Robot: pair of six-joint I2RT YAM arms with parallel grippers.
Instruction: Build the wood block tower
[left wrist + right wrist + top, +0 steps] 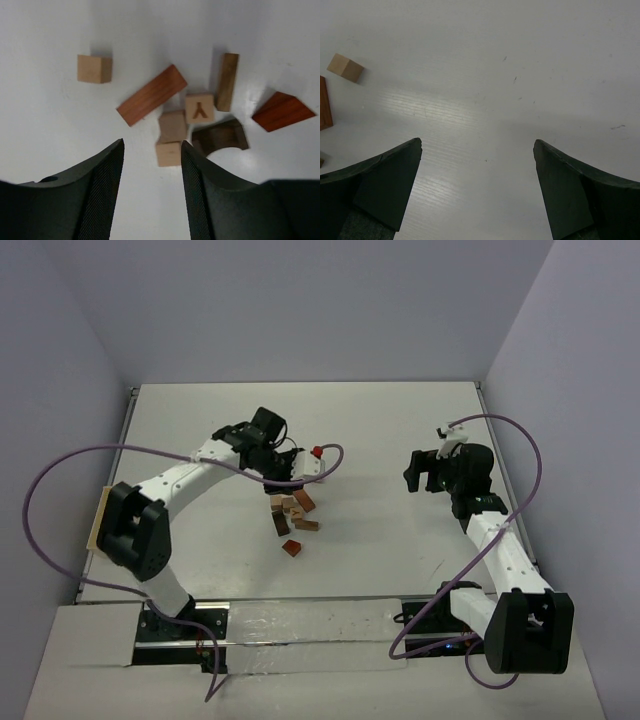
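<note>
Plainly, the wood block tower had not been started: the blocks (pixel 292 510) lay loose in a huddle at mid-table, and none could be seen stacked. The left gripper (pixel 152 145) hung over them with its jaws part-way apart and nothing clamped between them. In its wrist view a small tan cube (pixel 168 153) sat in the gap, close to the finger at three o'clock and apart from the one at nine o'clock. A second tan cube (pixel 172 126) touched it at twelve o'clock, and a dark arched piece (pixel 220 137) lay just beside it at two o'clock. A reddish-brown cuboid (pixel 151 95) slanted away at eleven o'clock.

By my judgement, the step in hand was picking up that near cube. To do it well, the gripper needed to shift toward three o'clock so that the cube sat centred between the pads; an off-centre close would likely have shoved it into its neighbour. The jaws wanted squaring to the cube's flat faces. The descent had to be straight and low enough to catch the sides, with the three o'clock finger kept off the arched piece. The right gripper (pixel 477 141) stood wide open, holding nothing, over the table (pixel 520 60), at three o'clock from the huddle in the overhead view.
</note>
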